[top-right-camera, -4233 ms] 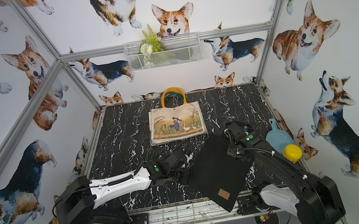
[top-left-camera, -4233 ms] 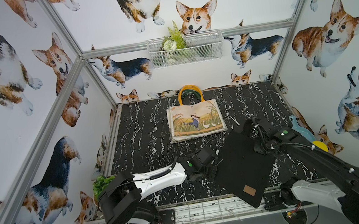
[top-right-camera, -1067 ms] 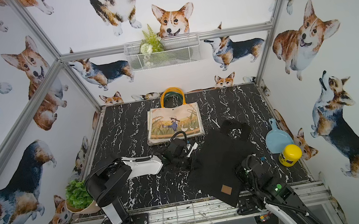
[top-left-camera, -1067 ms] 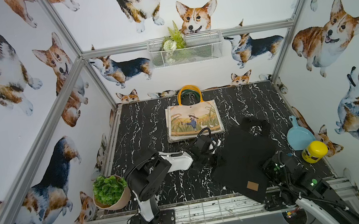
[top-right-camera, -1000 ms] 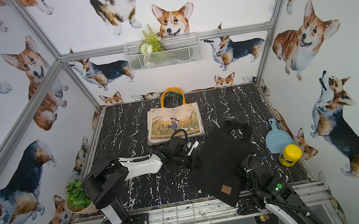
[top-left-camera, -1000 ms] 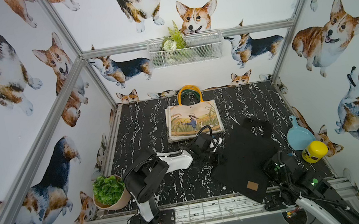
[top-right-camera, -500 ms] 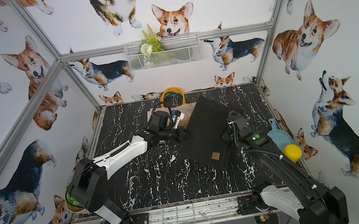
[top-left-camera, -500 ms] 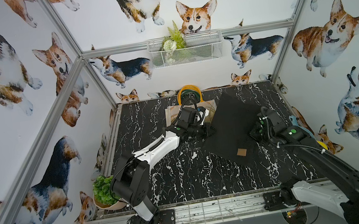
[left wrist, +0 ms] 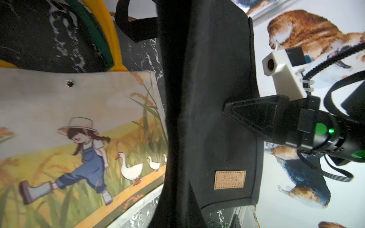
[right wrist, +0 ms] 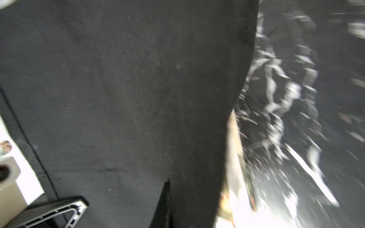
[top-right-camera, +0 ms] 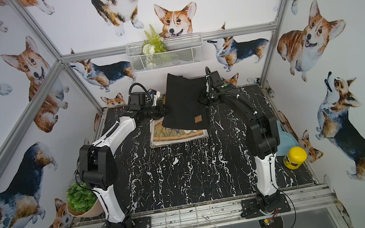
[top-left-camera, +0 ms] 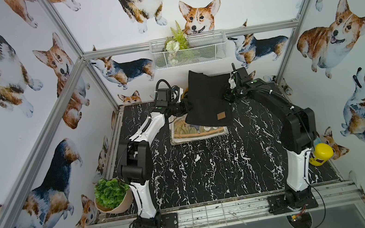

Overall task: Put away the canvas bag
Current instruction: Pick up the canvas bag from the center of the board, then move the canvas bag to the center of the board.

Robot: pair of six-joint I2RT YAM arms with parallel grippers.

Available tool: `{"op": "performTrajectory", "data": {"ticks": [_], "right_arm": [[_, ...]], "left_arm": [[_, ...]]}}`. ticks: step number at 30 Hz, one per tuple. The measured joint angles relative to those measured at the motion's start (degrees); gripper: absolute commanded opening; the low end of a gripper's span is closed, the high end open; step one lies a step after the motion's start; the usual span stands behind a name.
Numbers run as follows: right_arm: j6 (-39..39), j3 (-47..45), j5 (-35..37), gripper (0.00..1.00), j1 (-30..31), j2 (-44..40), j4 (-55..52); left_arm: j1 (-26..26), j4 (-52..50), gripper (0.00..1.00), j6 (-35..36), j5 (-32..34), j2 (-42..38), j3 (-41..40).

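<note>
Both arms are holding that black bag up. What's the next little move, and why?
Probably lower it and lay it flat on the printed tote bag: the black canvas bag, pinched on either side by the left gripper and right gripper, is already over the tote bag.

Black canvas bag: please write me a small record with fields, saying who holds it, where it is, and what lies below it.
item: black canvas bag, tan label near its lower corner
held by: left tool at one side edge, right tool at the opposite edge, both shut on it
position: held up above the table, spread between the arms, below the wire basket
underneath: printed tote bag, lying flat, far part hidden
laid down: not yet
</note>
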State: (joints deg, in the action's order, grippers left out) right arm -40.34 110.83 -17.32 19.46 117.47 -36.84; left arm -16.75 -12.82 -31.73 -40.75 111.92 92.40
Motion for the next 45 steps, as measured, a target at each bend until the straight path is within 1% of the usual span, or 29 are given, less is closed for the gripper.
{"op": "performTrajectory", "data": {"ticks": [6,10,11,13,18,20,22,27,29,35,45], "right_arm": [[2.86,20.31,-5.55,0.00,0.04,16.13,-4.42],[3.17,34.21,-9.42,0.00,0.09,24.70,-8.09],[3.10,36.59,-10.40,0.00,0.11,26.23,-8.35],[2.84,38.56,-11.89,0.00,0.17,27.87,-8.09],[2.40,38.73,-14.49,0.00,0.39,30.36,-6.54],[2.40,38.69,-15.65,0.00,0.44,31.80,-6.97],[2.43,37.92,-16.65,0.00,0.52,32.92,-7.87],[2.86,31.61,-19.10,0.00,0.87,33.16,-8.46],[3.08,28.81,-19.71,0.00,1.05,32.35,-8.24],[3.91,21.31,-19.47,0.00,1.55,28.50,-6.62],[3.54,7.43,-19.87,0.00,1.95,20.81,-1.95]], "left_arm": [[4.20,-2.56,0.00,0.04,-1.33,5.64,6.49],[6.43,-2.93,0.00,0.26,-1.75,7.10,8.33],[6.97,-2.93,0.00,0.33,-1.84,7.17,8.55],[7.87,-2.95,0.00,0.70,-2.54,7.23,8.79],[8.81,-2.71,0.00,1.42,-2.86,7.39,6.93],[8.90,-1.86,0.00,1.42,-2.60,7.32,4.55],[8.92,-0.44,0.00,1.05,-2.12,6.99,0.50],[8.90,2.58,0.00,0.39,-1.70,5.44,-7.82],[8.90,4.11,0.00,0.04,-1.38,4.83,-10.91],[8.92,6.99,0.00,-0.44,-1.29,3.37,-16.55],[8.90,6.88,0.00,-0.59,-2.01,0.52,-21.18]]}}
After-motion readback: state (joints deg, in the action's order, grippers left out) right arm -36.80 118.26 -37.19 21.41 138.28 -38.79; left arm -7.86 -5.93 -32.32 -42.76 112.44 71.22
